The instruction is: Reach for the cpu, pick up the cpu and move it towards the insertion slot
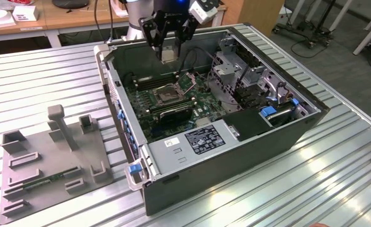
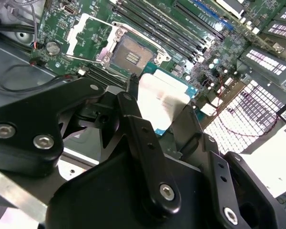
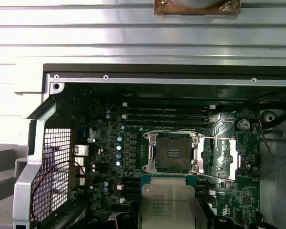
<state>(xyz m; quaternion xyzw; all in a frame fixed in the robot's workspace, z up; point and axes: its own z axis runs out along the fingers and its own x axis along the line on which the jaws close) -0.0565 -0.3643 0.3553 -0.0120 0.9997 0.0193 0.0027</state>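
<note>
In the exterior view the gripper (image 1: pixel 168 53) is holding the cpu (image 1: pixel 168 55) above the open computer case (image 1: pixel 311 118). In both wrist views its jaws are clamping the cpu (image 2: pixel 164 102) (image 3: pixel 168 202) by opposite edges, just short of the insertion slot (image 2: pixel 130 55) (image 3: pixel 172 152). It is probably light, stiff and fragile underneath, so the edges look like the right hold.

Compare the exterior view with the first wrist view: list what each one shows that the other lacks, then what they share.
Exterior view alone: the narrow green circuit strip in the grey tray, on the slatted metal table at the exterior view's left of the open computer case, and the gripper from outside, hanging above the motherboard.

First wrist view alone: the case's mesh side panel.

Both: the grey tray, only partly in the first wrist view, the cpu held in the gripper, and the insertion slot, open with nothing in it, beside the long memory slots.
</note>
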